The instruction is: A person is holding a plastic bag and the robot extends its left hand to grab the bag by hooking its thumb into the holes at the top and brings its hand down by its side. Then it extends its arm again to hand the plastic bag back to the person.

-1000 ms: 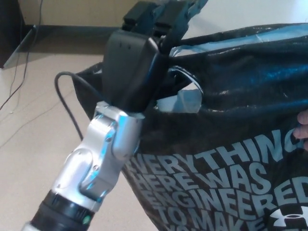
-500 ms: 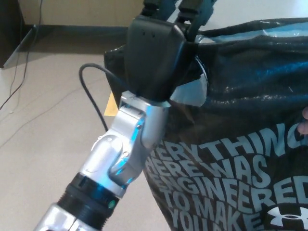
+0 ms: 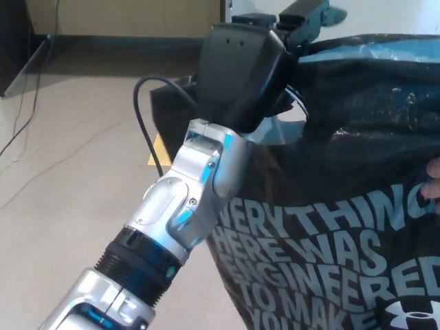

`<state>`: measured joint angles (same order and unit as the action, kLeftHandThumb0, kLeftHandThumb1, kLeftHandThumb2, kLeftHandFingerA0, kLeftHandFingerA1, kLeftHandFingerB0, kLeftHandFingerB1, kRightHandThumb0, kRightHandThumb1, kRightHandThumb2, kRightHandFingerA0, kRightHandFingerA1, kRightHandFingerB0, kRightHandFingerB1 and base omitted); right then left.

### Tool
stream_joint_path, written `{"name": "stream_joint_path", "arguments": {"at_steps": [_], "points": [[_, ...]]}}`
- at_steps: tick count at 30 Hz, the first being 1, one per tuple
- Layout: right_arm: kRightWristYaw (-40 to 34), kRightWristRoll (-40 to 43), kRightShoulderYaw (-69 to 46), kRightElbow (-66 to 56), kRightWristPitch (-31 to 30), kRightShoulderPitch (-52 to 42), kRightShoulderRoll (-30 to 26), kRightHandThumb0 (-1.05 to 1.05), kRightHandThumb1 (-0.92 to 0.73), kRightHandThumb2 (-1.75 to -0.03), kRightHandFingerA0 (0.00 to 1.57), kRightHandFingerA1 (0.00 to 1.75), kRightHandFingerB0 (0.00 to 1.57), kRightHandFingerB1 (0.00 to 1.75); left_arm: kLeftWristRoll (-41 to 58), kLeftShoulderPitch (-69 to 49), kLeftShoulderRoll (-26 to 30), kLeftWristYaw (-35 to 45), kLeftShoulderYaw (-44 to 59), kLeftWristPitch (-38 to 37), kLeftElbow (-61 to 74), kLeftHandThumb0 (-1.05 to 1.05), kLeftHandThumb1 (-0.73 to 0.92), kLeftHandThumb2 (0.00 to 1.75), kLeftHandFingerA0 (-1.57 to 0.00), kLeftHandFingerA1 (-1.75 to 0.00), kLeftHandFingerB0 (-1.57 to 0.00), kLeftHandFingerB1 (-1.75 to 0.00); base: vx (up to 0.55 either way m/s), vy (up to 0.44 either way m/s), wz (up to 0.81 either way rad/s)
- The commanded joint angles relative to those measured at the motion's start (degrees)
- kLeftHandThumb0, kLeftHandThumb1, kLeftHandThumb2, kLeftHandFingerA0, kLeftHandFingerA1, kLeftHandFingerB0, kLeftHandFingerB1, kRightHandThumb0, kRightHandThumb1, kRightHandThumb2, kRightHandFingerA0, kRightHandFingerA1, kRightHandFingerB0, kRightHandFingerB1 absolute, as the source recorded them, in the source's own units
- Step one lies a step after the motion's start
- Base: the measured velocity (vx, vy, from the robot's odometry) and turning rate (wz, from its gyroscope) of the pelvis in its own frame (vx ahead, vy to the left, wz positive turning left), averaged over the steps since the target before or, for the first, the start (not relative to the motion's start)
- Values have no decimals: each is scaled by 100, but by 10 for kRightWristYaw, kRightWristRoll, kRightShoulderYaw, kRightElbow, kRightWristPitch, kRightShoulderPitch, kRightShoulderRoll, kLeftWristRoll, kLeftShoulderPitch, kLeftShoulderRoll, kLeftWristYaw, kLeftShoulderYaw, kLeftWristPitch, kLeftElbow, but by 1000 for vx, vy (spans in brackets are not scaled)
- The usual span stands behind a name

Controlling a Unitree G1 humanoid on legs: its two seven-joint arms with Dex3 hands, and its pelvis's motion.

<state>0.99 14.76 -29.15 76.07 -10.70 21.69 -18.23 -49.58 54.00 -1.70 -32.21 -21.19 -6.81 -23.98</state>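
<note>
Bare floor (image 3: 69, 172) lies open toward nine o'clock; left hand (image 3: 244, 72) grips the black lettered plastic bag's (image 3: 344, 206) top edge.

bag (image 3: 344, 206) blocking right, floor (image 3: 69, 172) seemingly open left

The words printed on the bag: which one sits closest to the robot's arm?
"EVERYTHING", the top line on the black plastic bag; its first letters start right beside the silver wrist below the left hand, while "ENGINEERED" lies lower and further right.

The left hand (image 3: 247, 75) is raised on an extended silver forearm, fingers (image 3: 302, 17) pointing away.
</note>
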Motion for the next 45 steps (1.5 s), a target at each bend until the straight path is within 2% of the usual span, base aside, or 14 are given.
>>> {"name": "stream_joint_path", "arguments": {"at_steps": [1, 4, 5, 8, 10, 11, 31, 32, 33, 34, 35, 37, 39, 45], "points": [[3, 0, 0, 1, 9, -3, -7, -39, -84, -65, 44, 45, 35, 38, 4, 14, 15, -54, 5, -25, -16, -25, 66, 61, -89, -175, -80, -111, 0, 0, 0], [0, -6, 5, 1, 9, -2, -7, -40, -84, -64, 47, 45, 35, 37, -1, 18, 18, -74, 4, -25, -21, -25, 67, 59, -89, -175, -81, -105, 0, 0, 0], [-1, -6, 6, 1, 9, -1, -7, -39, -85, -64, 46, 44, 32, 35, -3, 20, 19, -87, 5, -27, -25, -20, 69, 62, -88, -175, -64, -144, 0, 0, 0], [3, -10, 12, 0, 15, 2, -8, -39, -85, -64, 45, 43, 33, 35, 9, 18, 33, -98, 20, -40, -12, -17, 72, 64, -85, -175, -57, -154, 0, 0, 0], [5, -9, 12, -1, 16, 5, -8, -40, -84, -64, 45, 44, 33, 35, 23, 19, 42, -99, 38, -48, 3, -13, 72, 66, -88, -175, -64, -149, 0, 0, 0], [6, -8, 13, -1, 15, 6, -9, -41, -84, -64, 45, 45, 32, 35, 18, 21, 48, -103, 43, -42, 10, -17, 58, 87, -120, -144, -80, -123, 0, 0, 0], [7, -9, 12, -1, 16, 6, -9, -41, -84, -64, 45, 45, 32, 35, 17, 20, 49, -105, 45, -45, 10, -17, 58, 87, -120, -144, -80, -123, 0, 0, 0], [7, -8, 12, -1, 15, 8, -10, -41, -84, -65, 44, 44, 32, 35, 20, 22, 51, -108, 51, -45, 12, -9, 75, 64, -83, -175, -60, -154, 0, 0, 0], [8, -8, 11, -1, 14, 11, -10, -41, -84, -65, 44, 44, 32, 35, 24, 25, 53, -113, 59, -46, 15, -9, 75, 64, -83, -175, -60, -154, 0, 0, 0], [9, -7, 11, -1, 8, 29, -12, -41, -85, -64, 44, 44, 30, 34, 69, 21, 156, -110, 146, -95, 60, 1, 64, 84, -87, -168, -78, -129, 0, 0, 0], [11, -6, 10, -1, 5, 39, -13, -41, -85, -64, 43, 43, 29, 34, 90, 20, 207, -108, 188, -123, 75, 1, 64, 84, -85, -169, -78, -130, 0, 0, 0], [13, -7, 11, -1, 5, 39, -14, -41, -85, -64, 44, 43, 30, 34, 97, 16, 215, -101, 196, -130, 75, 1, 64, 85, -82, -166, -78, -130, 0, 0, -4], [11, -7, 12, -1, 5, 40, -15, -40, -87, -65, 42, 42, 30, 34, 119, 3, 234, -89, 213, -156, 74, -2, 59, 90, -97, -155, -82, -126, 0, 0, 0], [3, -4, 7, 2, 3, 44, -12, -40, -85, -64, 43, 44, 32, 36, 140, -29, 265, -80, 237, -193, 78, 2, 57, 94, -98, -154, -87, -120, 0, 0, 3]]}}
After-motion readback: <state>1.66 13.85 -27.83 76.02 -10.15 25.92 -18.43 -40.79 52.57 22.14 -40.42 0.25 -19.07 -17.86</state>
